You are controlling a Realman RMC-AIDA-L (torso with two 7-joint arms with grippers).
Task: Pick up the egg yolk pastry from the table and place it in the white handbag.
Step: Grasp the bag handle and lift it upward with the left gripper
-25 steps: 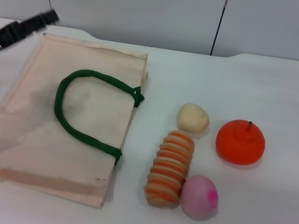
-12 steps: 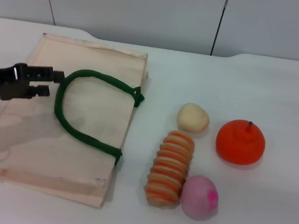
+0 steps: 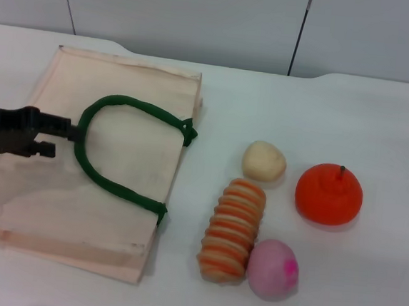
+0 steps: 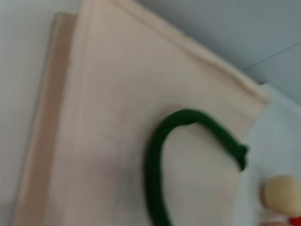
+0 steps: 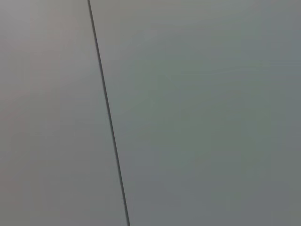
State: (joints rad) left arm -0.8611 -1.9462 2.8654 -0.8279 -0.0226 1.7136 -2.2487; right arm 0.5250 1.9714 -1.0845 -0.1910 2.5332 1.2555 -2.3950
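While the egg yolk pastry [image 3: 264, 161] sits untouched on the white surface [image 3: 378, 132], the left pincer [image 3: 61, 137] reaches in from the left, low over the white handbag [image 3: 35, 203], its tip right at the leftmost bend of the green handle [image 3: 116, 181]. Two dark fingers [image 3: 46, 149] show there, one above the other with a gap, so the pincer reads as well open; whether it already touches the rope I cannot tell. The bag lies flat on the left half of the surface, its mouth edge toward the right, with the handle looped across the cloth.

The pastry rests to the right of the bag, just beyond the far end of the striped roll [image 3: 231, 230], with the orange fruit [image 3: 328, 193] to its right and the pink ball [image 3: 273, 269] nearer the robot. The left wrist view shows the handle arching over the cloth and the pastry at the edge of the frame.

The step in hand looks like taking the handle to lift the bag open, ahead of any pick. Next the fingers need to close around the rope and raise it, making a gap at the mouth. The right pincer is out of sight; its wrist camera faces only a grey wall [image 5: 197, 113], and that arm would likely have to come down over the pastry.
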